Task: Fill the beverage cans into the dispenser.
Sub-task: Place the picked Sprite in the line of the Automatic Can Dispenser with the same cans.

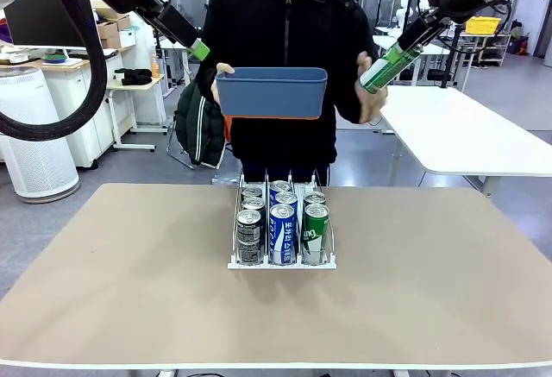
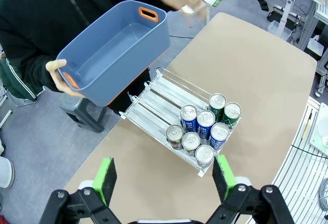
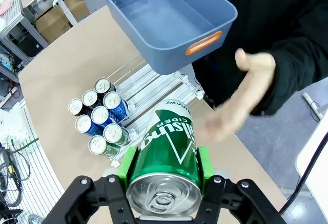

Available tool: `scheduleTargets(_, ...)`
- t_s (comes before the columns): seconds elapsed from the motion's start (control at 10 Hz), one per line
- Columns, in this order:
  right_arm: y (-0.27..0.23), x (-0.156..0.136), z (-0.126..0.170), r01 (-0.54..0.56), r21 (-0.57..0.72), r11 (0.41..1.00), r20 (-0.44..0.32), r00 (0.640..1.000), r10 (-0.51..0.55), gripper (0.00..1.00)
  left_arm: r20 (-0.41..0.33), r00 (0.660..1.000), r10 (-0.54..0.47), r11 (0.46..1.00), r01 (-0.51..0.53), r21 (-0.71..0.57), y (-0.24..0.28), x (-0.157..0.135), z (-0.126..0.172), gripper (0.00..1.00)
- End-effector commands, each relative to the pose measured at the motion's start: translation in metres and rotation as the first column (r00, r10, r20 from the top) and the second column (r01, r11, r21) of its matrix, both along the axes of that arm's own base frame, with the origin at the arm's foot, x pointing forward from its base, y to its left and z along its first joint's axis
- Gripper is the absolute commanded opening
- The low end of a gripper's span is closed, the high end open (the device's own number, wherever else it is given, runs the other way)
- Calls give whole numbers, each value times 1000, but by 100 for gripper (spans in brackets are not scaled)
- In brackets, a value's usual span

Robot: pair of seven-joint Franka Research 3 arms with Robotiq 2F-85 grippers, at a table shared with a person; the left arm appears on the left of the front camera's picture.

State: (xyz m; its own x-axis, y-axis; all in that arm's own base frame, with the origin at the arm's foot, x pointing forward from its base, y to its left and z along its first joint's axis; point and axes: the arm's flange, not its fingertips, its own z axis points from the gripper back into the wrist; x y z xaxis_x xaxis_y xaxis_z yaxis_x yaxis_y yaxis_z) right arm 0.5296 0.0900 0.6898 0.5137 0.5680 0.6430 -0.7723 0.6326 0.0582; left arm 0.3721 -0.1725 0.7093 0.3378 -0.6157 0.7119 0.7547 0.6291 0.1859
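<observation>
From the front I see the bare tan table [image 1: 129, 291] nearest me, matte and flat, with the rack [image 1: 281, 260] at its middle: a white base and thin metal rails making three narrow lanes. Eight slim cans [image 1: 283, 232] with silver tops stand in its near end, black-grey on the left, blue in the middle, green on the right. Beyond it a person holds a smooth blue plastic tub [image 1: 272, 92] in one hand [image 1: 223, 72]. My right gripper [image 1: 377, 78] is raised at the upper right, clamped on a green can [image 1: 385, 68], with the person's other hand [image 1: 371, 92] just beside it. My left gripper [image 1: 199, 49] hangs high at the upper left.

On the left wrist camera my own fingers [image 2: 105, 179] stand wide apart over the table with nothing between them. Looking down, I can tell that the rack's far lanes are bare and that the tub is hollow, with orange handle slots.

On the right wrist camera the green can's silver top and white lettering sit nearest, gripped between green pads [image 3: 127, 167]. The person's open palm is blurred to its right.
</observation>
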Motion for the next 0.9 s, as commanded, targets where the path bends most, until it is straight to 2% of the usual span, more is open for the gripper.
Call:
scheduleTargets(0.0,-11,-32,17,-20,-25,999,-20,1000,20,58,1,1000,1,1000,-1,1,0,0,0,100)
scheduleTargets(0.2,-17,-76,28,-81,-74,994,-58,995,77,58,1,1000,1,1000,-1,1,0,0,0,100)
scheduleTargets(0.4,-15,-104,30,-40,-73,996,-115,993,31,58,1,1000,1,1000,-1,1,0,0,0,100)
scheduleTargets(0.5,-10,-123,21,-38,-104,994,-157,987,22,58,1,1000,1,1000,-1,1,0,0,0,100)
scheduleTargets(0.7,-15,-149,2,-105,-179,978,-168,983,75,58,1,1000,1,1000,-1,1,0,0,0,100)
scheduleTargets(0.8,-10,-161,-12,-58,-183,981,-149,988,31,58,1,1000,1,1000,-1,1,0,0,0,100)
